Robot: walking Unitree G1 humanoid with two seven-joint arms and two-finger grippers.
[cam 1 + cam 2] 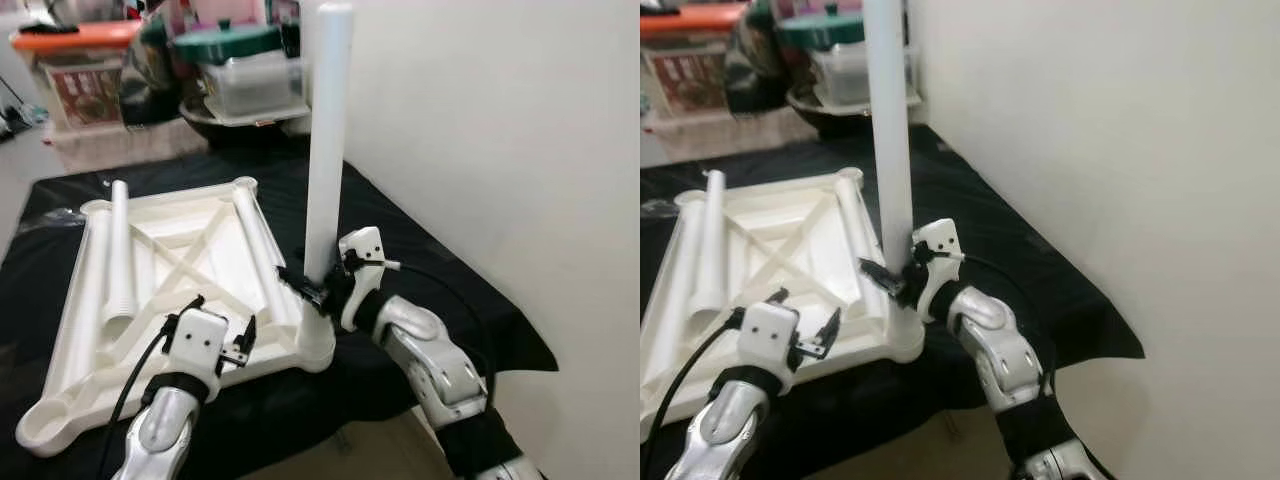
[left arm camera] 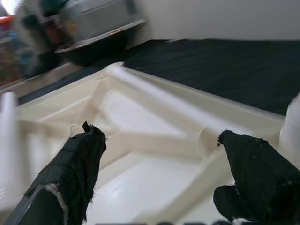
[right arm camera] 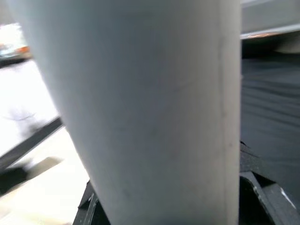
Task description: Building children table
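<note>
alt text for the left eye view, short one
The right end effector grips a tall white plastic table leg standing upright in the near corner of an upturned cream plastic tabletop on a black cloth; the open left end effector hovers beside it.

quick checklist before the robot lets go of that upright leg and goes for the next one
1. Upright white plastic tube leg stands in the near right corner socket of the upside-down white plastic tabletop: ok, though how deep it sits, cannot tell.
2. Leg vertical: ok, roughly upright in both eye views.
3. Right gripper clamped on the leg's lower end: ok.
4. Left gripper open, hovering over the tabletop's near edge, holding nothing: ok.
5. Spare white tube legs lying within the tabletop, reachable: ok.
6. Tabletop flat on the black cloth: ok.
</note>
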